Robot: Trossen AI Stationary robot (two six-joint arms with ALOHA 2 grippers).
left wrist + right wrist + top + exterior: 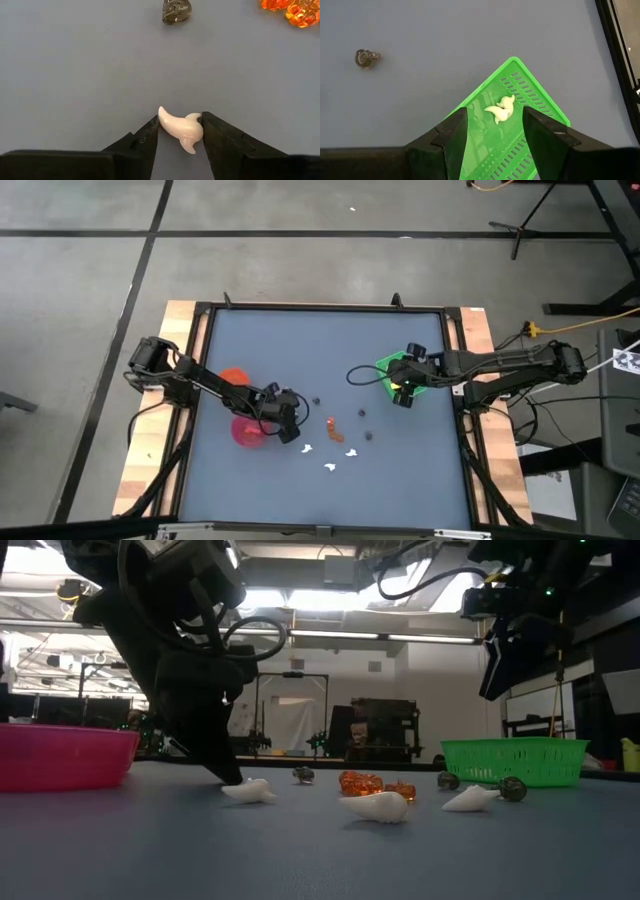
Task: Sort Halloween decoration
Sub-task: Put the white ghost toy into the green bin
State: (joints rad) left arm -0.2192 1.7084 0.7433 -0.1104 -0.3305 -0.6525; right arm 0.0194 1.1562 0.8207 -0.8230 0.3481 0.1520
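Left gripper [180, 131] not yet closed on white piece [181, 131] between its fingertips, on the table; centre the squeeze before lifting; right gripper [494, 131] spread over green tray [540, 107]

You are seeing one ghost piece [181, 131] lying on the table [300, 350] between the left gripper [180, 131] fingers, and another ghost piece [500, 109] lying in the tray [540, 107] beneath the right gripper [493, 131].
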